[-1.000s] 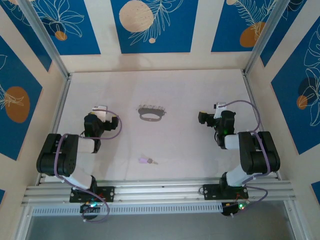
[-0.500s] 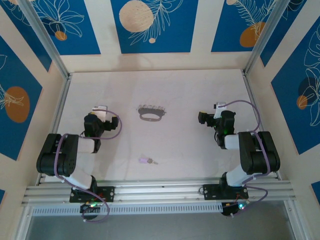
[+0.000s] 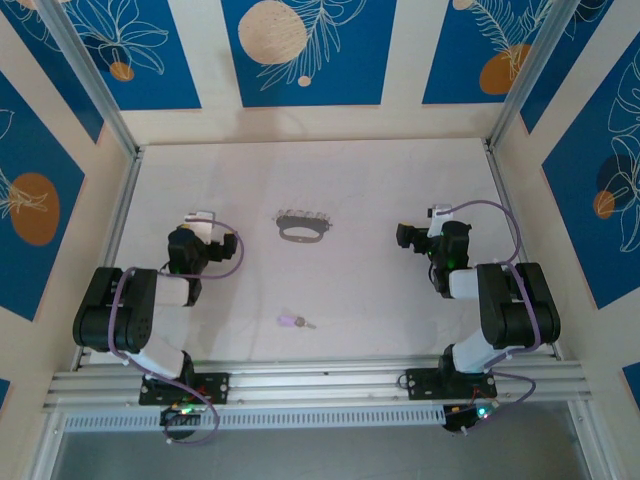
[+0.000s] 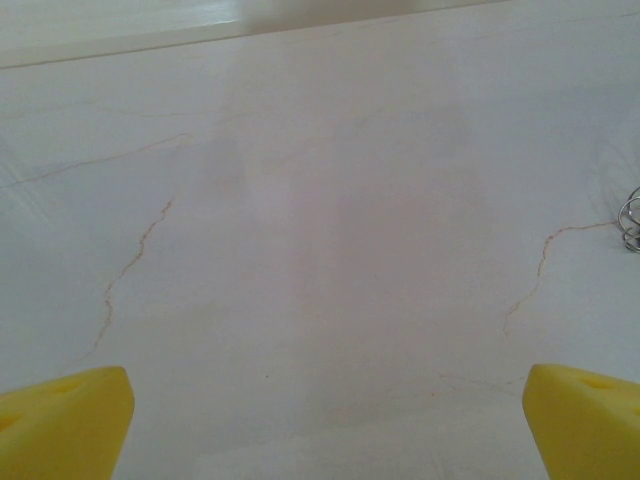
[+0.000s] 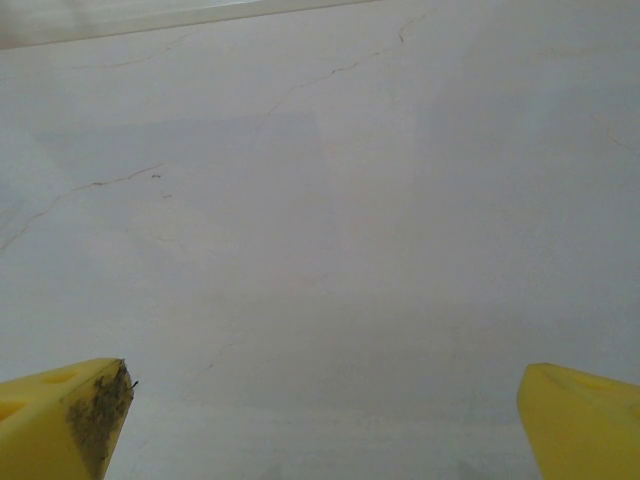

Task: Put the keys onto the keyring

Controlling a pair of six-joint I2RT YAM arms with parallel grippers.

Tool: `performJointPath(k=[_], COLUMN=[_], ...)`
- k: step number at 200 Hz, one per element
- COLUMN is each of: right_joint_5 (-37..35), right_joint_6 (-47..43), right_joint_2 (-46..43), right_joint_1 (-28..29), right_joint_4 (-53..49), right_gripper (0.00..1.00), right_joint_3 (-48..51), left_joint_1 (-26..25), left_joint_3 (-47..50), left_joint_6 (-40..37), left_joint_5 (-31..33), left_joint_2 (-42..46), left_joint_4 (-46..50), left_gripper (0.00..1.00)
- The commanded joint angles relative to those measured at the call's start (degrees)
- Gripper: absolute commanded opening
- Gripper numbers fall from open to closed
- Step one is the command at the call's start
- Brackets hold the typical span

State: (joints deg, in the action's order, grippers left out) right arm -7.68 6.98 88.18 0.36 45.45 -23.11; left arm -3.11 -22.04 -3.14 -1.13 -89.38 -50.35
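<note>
The left tool [image 4: 325,425] and right tool [image 5: 325,425] both gape empty. The purple key [image 3: 294,321] lies flat on the table [image 3: 380,180]; a pinch could skid it aside

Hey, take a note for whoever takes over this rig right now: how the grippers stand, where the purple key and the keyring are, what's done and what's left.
Left gripper: jaws wide open, empty, over bare table to the left of the keyring.
Right gripper: jaws wide open, empty, to the right of the keyring.
Purple-headed key: flat on the table near the front edge, between the two arms.
Keyring: flat at mid-table, farther back than the key, silver wire rings along its far side.
Done: nothing; the key is off the ring.
Left: pick up the key, steady the ring, thread the key on.
</note>
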Motion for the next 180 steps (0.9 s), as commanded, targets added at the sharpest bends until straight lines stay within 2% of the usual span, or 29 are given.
performJointPath(k=[1, 9, 26, 38, 59, 87, 114, 139, 180], right_joint_5=[0.28, 0.41, -0.9, -1.69, -2.12, 1.63, 6.98, 13.53, 18.38], right_joint_6=[-0.63, -1.18, -2.6, -2.1, 3.35, 13.67, 23.2, 26.02, 25.35], right_joint_2=[-1.27, -2.42, -6.95, -10.15, -15.53, -20.16, -19.87, -17.93, -11.67], right_joint_1=[-0.05, 0.36, 1.85, 2.23, 1.76, -0.1, -2.64, -3.09, 2.8], right_joint_4=[1.63, -0.44, -10.5, -17.25, -25.05, -36.79, -46.5, -47.6, -50.68], right_gripper=[0.97, 0.94, 0.92, 0.89, 0.9, 0.98, 0.99, 0.99, 0.98], right_joint_3=[-0.23, -0.88, -4.47, -7.03, -9.79, -15.68, -21.84, -23.97, -26.43], left_joint_1=[0.66, 0.46, 0.21, 0.21, 0.21, 0.21, 0.0, -2.06, -7.83], left_joint_3=[0.24, 0.47, -0.76, -2.34, -3.78, -7.59, -13.12, -14.64, -17.32], left_joint_6=[-0.3, -1.43, -0.17, -0.09, 1.24, 9.45, 17.91, 22.92, 25.56], left_joint_5=[-3.47, -5.25, -1.5, -1.12, 1.61, 5.68, 1.36, -1.31, -1.13], left_joint_2=[0.62, 1.8, 6.11, 8.81, 13.71, 19.79, 22.5, 24.3, 24.4], left_joint_4=[-1.95, -1.26, 4.51, 9.55, 15.01, 23.82, 33.24, 35.79, 43.82], left_gripper=[1.0, 1.0, 1.0, 1.0, 1.0, 1.0, 1.0, 1.0, 1.0])
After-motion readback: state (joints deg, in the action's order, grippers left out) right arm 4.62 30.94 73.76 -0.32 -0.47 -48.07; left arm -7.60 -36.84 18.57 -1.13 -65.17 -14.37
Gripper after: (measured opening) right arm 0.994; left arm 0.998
